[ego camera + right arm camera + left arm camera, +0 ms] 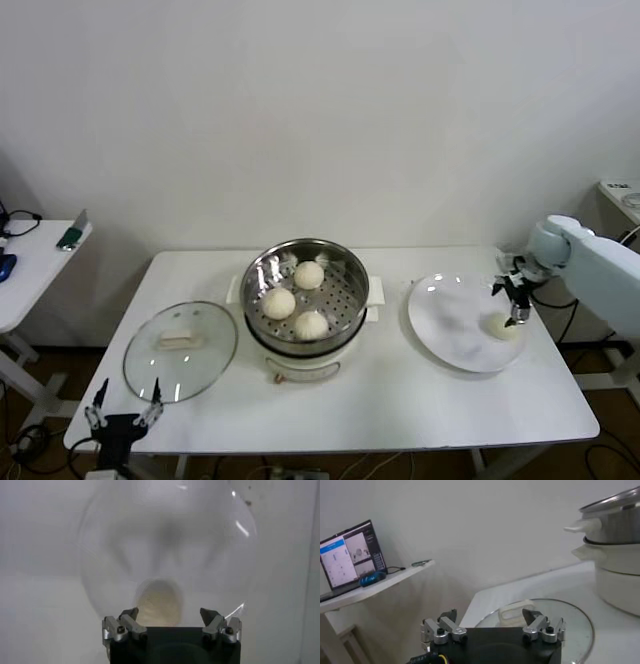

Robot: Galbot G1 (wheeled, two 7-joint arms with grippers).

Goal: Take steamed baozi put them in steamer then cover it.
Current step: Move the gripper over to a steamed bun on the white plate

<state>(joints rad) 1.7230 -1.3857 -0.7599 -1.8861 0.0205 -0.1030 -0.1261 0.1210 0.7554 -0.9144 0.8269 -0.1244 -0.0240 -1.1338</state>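
Note:
Three cream-white baozi (295,298) lie on the perforated tray of the steel steamer (350,272) at the table's middle. A fourth baozi (501,326) sits at the right side of the flat white plate (455,325). My right gripper (516,299) hangs open just above this baozi, which shows between and below the jaws in the right wrist view (159,601). The glass cover (181,350) with its cream handle (181,341) lies flat on the table left of the steamer. My left gripper (124,409) is open, low at the table's front left edge, facing the cover (570,620).
A side table (30,265) with a laptop (351,555) and a blue mouse (372,578) stands to the left. Another white surface (622,192) is at the far right. The wall is close behind the table.

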